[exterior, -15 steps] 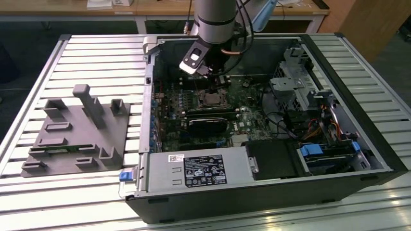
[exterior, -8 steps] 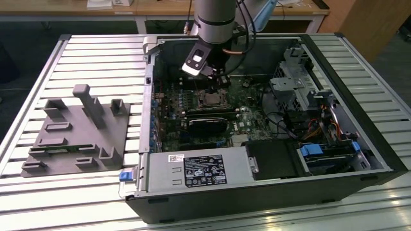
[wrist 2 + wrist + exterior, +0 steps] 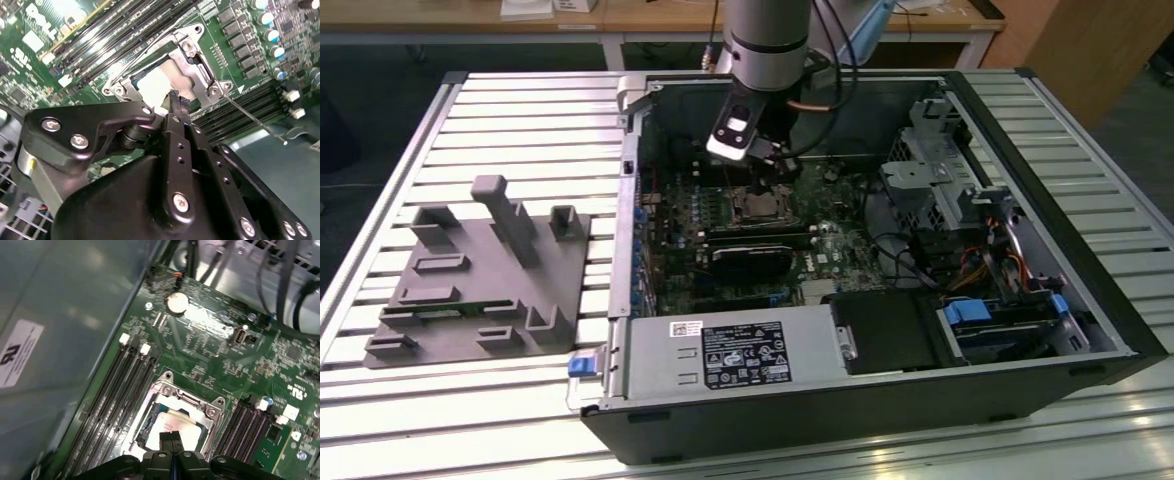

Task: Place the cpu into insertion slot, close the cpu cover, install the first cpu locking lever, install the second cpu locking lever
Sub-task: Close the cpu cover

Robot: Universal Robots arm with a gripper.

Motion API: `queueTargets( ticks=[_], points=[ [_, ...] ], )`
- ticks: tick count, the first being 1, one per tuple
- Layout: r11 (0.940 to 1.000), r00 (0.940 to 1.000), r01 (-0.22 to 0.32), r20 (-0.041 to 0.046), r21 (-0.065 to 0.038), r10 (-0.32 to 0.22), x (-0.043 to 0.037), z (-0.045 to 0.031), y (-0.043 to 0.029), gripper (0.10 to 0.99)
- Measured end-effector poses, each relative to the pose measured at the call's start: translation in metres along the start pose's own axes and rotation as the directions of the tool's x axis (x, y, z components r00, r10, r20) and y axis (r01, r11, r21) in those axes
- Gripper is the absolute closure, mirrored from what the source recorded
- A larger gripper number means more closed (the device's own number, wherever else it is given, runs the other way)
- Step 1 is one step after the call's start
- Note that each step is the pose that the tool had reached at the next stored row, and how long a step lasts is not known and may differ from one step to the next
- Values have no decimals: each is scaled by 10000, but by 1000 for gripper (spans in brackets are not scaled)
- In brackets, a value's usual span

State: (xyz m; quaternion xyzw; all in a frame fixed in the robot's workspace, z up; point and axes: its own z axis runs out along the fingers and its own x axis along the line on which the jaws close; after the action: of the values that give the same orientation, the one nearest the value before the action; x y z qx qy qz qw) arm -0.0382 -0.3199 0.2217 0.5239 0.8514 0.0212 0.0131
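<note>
Gripper (image 3: 171,439) hung low inside the computer case (image 3: 854,425), fingers pressed together, tips just over the cpu (image 3: 175,422). Chip sat in the insertion slot (image 3: 758,205), cpu cover (image 3: 212,412) down around it. A thin locking lever (image 3: 252,120) angled out across the memory slots (image 3: 240,107).
</note>
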Motion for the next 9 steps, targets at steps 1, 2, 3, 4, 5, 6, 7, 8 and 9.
queueTargets(
  ticks=[1, 2, 3, 4, 5, 6, 7, 8, 9],
  points=[
    [9999, 9999, 151, -4, 2, -151, 0, 0, 0, 980],
    [9996, 9996, 297, -8, 3, -297, 0, 0, -1, 980],
    [9990, 9990, 447, -12, 6, -447, 0, 0, -1, 980],
    [9982, 9982, 599, -17, 6, -599, 0, 0, -1, 980],
    [9971, 9971, 755, -24, 6, -755, 1, 0, -1, 980],
    [9959, 9959, 909, -30, 6, -909, 1, 0, -1, 980],
    [9943, 9943, 1069, -37, 6, -1069, 1, 0, -2, 980],
    [9925, 9925, 1222, -44, 5, -1222, 1, 0, -2, 980],
    [9904, 9904, 1383, -52, 5, -1383, 1, 0, -2, 980]
  ],
)
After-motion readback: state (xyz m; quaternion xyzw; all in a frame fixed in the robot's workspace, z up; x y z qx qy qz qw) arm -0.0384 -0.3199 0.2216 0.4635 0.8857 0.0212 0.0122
